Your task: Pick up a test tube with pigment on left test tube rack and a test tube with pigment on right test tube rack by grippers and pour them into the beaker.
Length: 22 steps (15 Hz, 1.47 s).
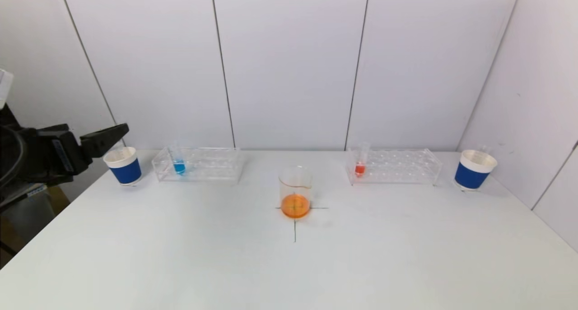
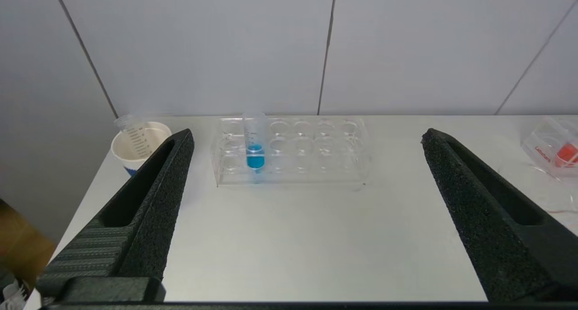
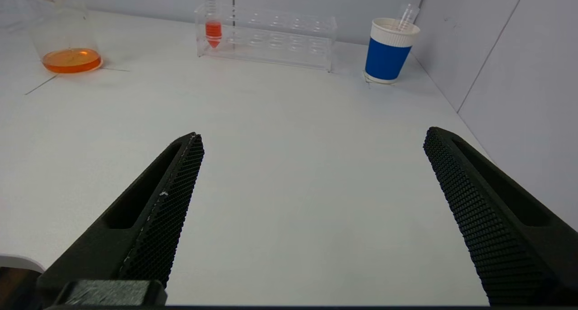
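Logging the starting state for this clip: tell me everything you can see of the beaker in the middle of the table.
The beaker is a small clear cup, glass or plastic by its look, with a pouring lip on its rim. It stands upright on the white table, centred on a thin cross mark drawn there, between the two racks and nearer the robot. A shallow layer of orange liquid covers its bottom; the rest is empty. Nothing touches it but the table.

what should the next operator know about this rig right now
Left end effector: open, empty, hovering at the table's left edge, facing the left rack.
Right end effector: open, empty, low over the table's right side.
Blue tube stands in the left rack, red tube in the right rack.
Beaker at centre already holds orange liquid.
Done: no tube picked yet.
Left: grasp both tubes, pour into the beaker.
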Available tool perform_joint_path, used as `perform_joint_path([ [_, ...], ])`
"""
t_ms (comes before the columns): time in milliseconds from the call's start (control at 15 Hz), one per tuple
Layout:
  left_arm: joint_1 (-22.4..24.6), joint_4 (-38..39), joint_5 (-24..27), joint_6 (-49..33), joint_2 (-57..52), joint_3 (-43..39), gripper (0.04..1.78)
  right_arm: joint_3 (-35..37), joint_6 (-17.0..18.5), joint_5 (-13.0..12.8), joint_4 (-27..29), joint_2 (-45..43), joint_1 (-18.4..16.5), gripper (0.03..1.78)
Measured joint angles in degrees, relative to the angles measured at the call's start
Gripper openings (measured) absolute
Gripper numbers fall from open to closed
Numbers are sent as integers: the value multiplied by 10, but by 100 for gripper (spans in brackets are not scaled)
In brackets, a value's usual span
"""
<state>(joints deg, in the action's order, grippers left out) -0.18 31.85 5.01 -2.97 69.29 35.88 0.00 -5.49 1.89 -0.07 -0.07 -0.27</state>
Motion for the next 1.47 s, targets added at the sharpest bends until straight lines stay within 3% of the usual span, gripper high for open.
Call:
perform_joint_path([
  [400,0,-130,0,0,-224,-83,176,0,0,0,0,0,0,177],
  [1133,-1,-511,-5,-3,-640,-141,176,0,0,0,0,0,0,177],
  [1467,-1,-520,-33,-2,-689,-209,176,0,0,0,0,0,0,177],
])
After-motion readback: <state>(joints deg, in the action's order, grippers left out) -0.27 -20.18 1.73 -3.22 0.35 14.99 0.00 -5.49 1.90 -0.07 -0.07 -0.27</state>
